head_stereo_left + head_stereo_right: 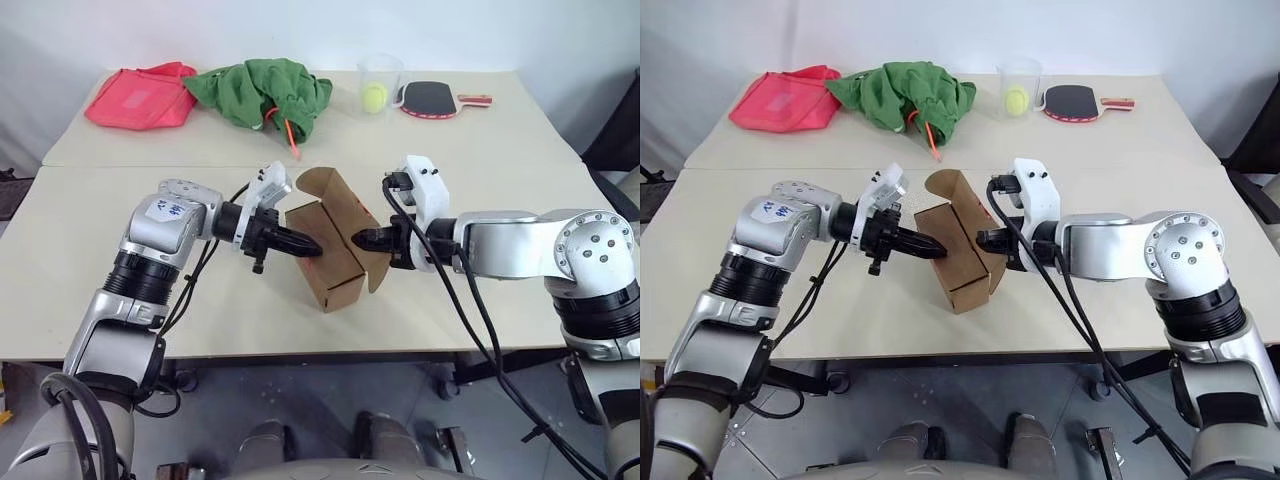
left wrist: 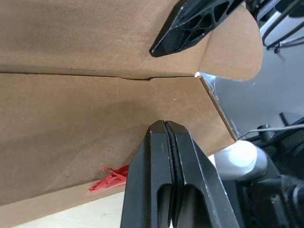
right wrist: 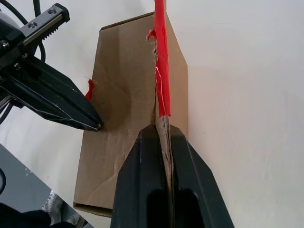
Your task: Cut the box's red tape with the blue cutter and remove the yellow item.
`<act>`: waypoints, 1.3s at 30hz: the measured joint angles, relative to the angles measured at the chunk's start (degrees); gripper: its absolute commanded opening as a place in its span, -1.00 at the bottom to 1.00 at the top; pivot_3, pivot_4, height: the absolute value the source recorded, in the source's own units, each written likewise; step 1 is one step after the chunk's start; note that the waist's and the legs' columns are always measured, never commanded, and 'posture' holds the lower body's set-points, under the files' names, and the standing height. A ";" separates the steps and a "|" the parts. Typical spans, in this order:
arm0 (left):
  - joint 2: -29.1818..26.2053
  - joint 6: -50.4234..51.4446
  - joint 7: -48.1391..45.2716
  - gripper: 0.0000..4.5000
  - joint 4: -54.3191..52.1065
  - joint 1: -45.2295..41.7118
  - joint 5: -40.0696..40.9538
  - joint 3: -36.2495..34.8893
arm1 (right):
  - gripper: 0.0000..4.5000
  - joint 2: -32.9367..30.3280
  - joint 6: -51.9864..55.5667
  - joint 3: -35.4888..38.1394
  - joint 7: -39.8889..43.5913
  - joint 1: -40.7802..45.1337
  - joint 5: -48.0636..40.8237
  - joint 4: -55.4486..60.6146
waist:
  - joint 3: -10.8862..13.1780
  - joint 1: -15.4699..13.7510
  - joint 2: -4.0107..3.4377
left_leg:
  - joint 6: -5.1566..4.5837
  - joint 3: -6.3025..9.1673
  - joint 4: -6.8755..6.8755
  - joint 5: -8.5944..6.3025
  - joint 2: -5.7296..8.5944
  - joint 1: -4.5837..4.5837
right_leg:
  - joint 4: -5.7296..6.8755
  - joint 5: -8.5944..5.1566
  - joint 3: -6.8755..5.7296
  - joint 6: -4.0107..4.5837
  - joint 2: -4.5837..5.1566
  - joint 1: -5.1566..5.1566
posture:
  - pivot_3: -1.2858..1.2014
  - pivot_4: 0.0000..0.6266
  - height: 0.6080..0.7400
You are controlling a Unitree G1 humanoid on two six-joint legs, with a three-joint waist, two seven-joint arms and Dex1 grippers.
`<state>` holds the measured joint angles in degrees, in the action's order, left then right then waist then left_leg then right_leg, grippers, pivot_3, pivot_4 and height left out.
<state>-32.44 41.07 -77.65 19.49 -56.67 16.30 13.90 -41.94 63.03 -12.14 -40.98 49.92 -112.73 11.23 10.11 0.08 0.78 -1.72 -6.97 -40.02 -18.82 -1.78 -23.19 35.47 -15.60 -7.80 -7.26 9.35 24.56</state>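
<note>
You are working the box (image 1: 333,252) at mid-table: your right gripper (image 3: 164,129) is pinching its taped flap edge, and your left gripper (image 2: 165,126), fingers together, is at its top face. It looks light, thin cardboard, likely to crease; grip folded edges.

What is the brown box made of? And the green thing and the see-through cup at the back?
The box looks like plain brown cardboard: matte, with creased folds and a raw flap edge. The green thing seems to be soft cloth, since it lies crumpled in folds. The cup looks like clear plastic, as a yellow-green ball shows through its wall, though glass can't be ruled out.
</note>
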 measured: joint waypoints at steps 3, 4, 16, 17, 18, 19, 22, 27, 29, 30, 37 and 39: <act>-0.01 -3.37 -0.04 -1.00 1.78 -0.53 -0.42 0.58 | -0.98 0.03 -0.68 0.77 -0.43 -1.00 0.07 0.31 | 0.00 0.00 0.00 | -0.01 -0.02 -0.02 0.00 0.00 0.03 | 0.02 0.00 0.03 0.00 0.00 -0.02 | 0.03 -0.52 1.00; -0.02 -4.25 -0.05 -1.00 1.96 -0.54 -0.73 0.71 | -0.98 0.02 -0.67 0.98 -0.63 -1.11 0.10 0.34 | 0.00 0.01 0.00 | -0.01 -0.03 -0.02 0.00 0.00 0.03 | 0.02 0.00 0.04 0.01 0.00 -0.02 | 0.03 -0.52 1.00; -3.78 -10.37 -1.18 -1.00 1.59 0.05 -2.07 3.05 | -0.98 -3.57 -0.50 3.30 -1.21 -3.72 0.71 2.12 | -0.04 0.04 -0.06 | -0.05 -0.06 -0.03 0.00 -0.01 0.15 | 0.04 0.02 0.12 0.04 0.02 -0.08 | 0.03 -0.52 1.00; -3.99 -10.50 -1.18 -1.00 1.35 0.30 -2.08 3.03 | -0.98 -3.91 -0.41 3.30 -1.13 -3.72 0.71 2.13 | -0.04 0.03 -0.06 | -0.05 -0.06 -0.03 0.00 -0.01 0.16 | 0.04 0.02 0.12 0.04 0.03 -0.09 | 0.03 -0.52 1.00; -4.30 -10.52 -1.18 -1.00 0.92 0.71 -2.08 2.93 | -0.98 -4.46 -0.22 3.29 -0.92 -3.72 0.71 2.14 | -0.05 0.02 -0.08 | -0.06 -0.06 -0.03 0.00 0.00 0.17 | 0.04 0.02 0.12 0.04 0.04 -0.09 | 0.03 -0.52 1.00; -4.69 -10.52 -1.18 -1.00 0.47 1.10 -2.08 2.82 | -0.98 -5.10 -0.03 3.30 -0.76 -3.71 0.71 2.12 | -0.06 0.02 -0.09 | -0.07 -0.06 -0.03 0.00 0.00 0.17 | 0.04 0.02 0.13 0.04 0.05 -0.10 | 0.03 -0.52 1.00; -5.96 -10.40 -1.14 -1.00 -0.86 2.24 -2.08 2.45 | -0.98 -6.40 0.63 3.50 0.17 -3.65 0.77 2.09 | -0.08 -0.05 -0.11 | -0.07 -0.05 -0.03 0.00 0.00 0.19 | 0.04 0.02 0.13 0.04 0.06 -0.12 | 0.03 -0.52 1.00; -7.32 -9.63 -0.94 -1.00 -1.60 4.22 -2.08 1.18 | -0.98 -7.88 1.04 3.87 2.61 -3.31 0.80 2.17 | -0.12 -0.23 -0.15 | -0.10 -0.04 -0.03 0.00 0.02 0.31 | 0.01 0.02 0.11 0.04 0.09 -0.26 | 0.03 -0.52 1.00; -7.67 -9.36 -0.73 -1.00 -1.75 5.00 -2.08 0.64 | -0.98 -8.21 1.05 3.89 3.35 -3.31 0.82 2.23 | -0.13 -0.25 -0.15 | -0.13 -0.03 -0.03 -0.02 0.02 0.44 | -0.03 0.02 0.11 0.04 0.10 -0.39 | 0.03 -0.52 1.00; -7.85 -9.26 -0.59 -1.00 -1.80 5.32 -2.10 0.54 | -0.98 -8.47 1.05 3.90 3.81 -3.31 0.84 2.31 | -0.13 -0.26 -0.15 | -0.16 -0.02 -0.02 -0.04 0.01 0.53 | -0.06 0.02 0.11 0.04 0.10 -0.48 | 0.03 -0.52 1.00; -9.15 -8.78 3.52 -1.00 -0.46 7.90 -7.16 1.00 | -0.98 -11.73 2.02 3.78 5.38 -3.34 0.90 2.71 | -0.17 -1.24 -0.26 | -0.50 0.05 0.04 -0.25 0.04 0.89 | -0.52 0.03 0.06 0.05 0.22 -0.92 | 0.03 -0.52 1.00; -8.19 -8.62 5.20 -1.00 1.07 10.01 -9.05 2.65 | -0.98 -11.90 2.84 2.88 5.96 -3.52 0.85 2.65 | -0.12 -1.33 -0.24 | -0.42 0.06 0.04 -0.20 0.02 0.64 | -0.43 0.07 0.00 0.02 0.20 -0.76 | 0.03 -0.52 1.00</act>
<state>-40.62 32.45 -72.45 20.56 -46.66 7.25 16.56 -53.84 65.87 -9.26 -35.02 46.40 -111.88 13.88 9.99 -1.25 0.54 -2.14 -6.92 -39.99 -19.02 -1.76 -22.54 35.05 -15.53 -7.80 -7.25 9.55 23.80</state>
